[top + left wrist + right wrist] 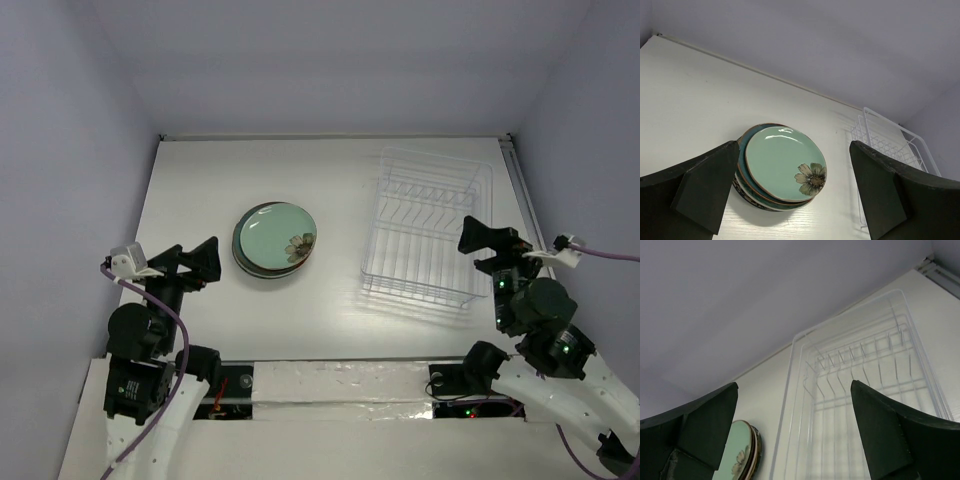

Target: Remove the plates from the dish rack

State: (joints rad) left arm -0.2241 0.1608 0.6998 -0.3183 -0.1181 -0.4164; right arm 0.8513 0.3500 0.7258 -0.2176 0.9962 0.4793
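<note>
My left gripper (188, 260) is wide open and holds nothing. My right gripper (492, 247) is wide open too, with nothing in it. The plates (275, 240) lie flat in one pile on the table (200, 180), at the middle left of the top view. The mint green one with a flower is on top. The pile is just up and right of my left gripper, so that arm is the near one. The dish rack (430, 215) sits at the middle right, just up and left of my right gripper, its long side running up the frame. I see no plate in it. I think the job is not done yet.
</note>
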